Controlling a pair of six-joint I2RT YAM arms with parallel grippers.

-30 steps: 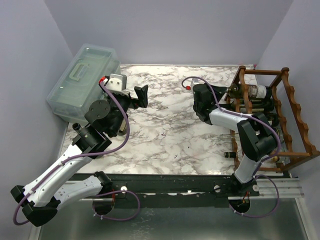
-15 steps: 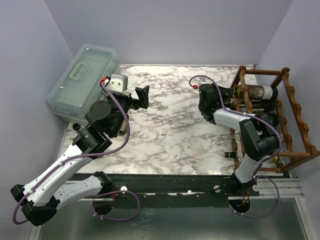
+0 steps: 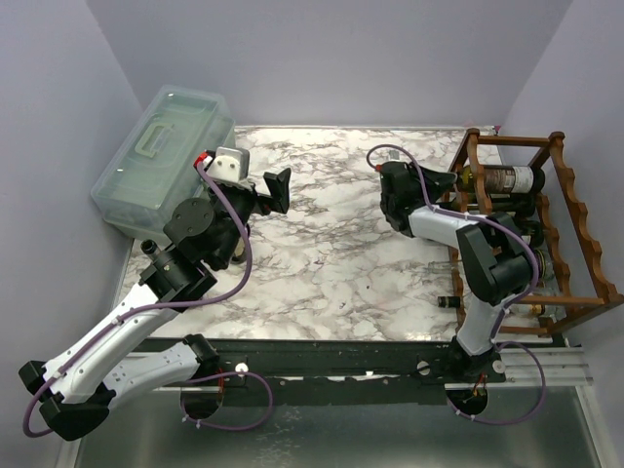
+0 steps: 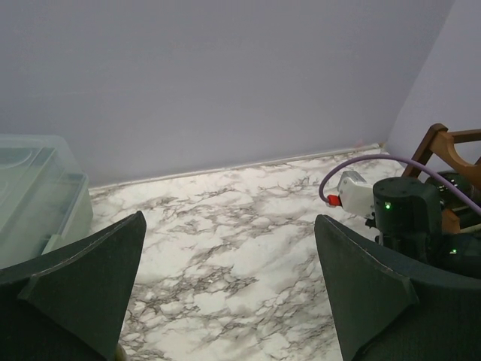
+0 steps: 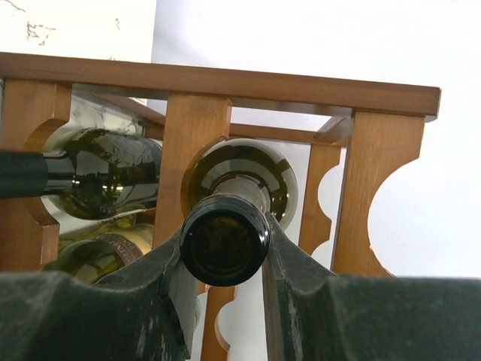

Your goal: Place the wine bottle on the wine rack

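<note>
The reddish-brown wooden wine rack (image 3: pixel 583 222) stands at the table's right edge; it also shows in the right wrist view (image 5: pixel 197 128) and the left wrist view (image 4: pixel 437 141). The dark wine bottle (image 3: pixel 507 178) lies in a top-tier cradle, neck pointing left. In the right wrist view its mouth (image 5: pixel 225 241) faces the camera. My right gripper (image 3: pixel 444 182) is at the neck end; its jaws are closed on the neck, one on each side. My left gripper (image 3: pixel 276 187) is open and empty above the marble table, far from the rack.
A translucent lidded plastic box (image 3: pixel 161 156) sits at the back left, next to the left arm. Other dark bottles (image 5: pixel 98 173) lie in the rack beside and below the task bottle. The neck of another racked bottle sticks out by the rack's front foot.
The bottle slid right, deeper into the top cradle, then stayed put. My right gripper has since drawn back slightly to the left. The left arm has not moved.
</note>
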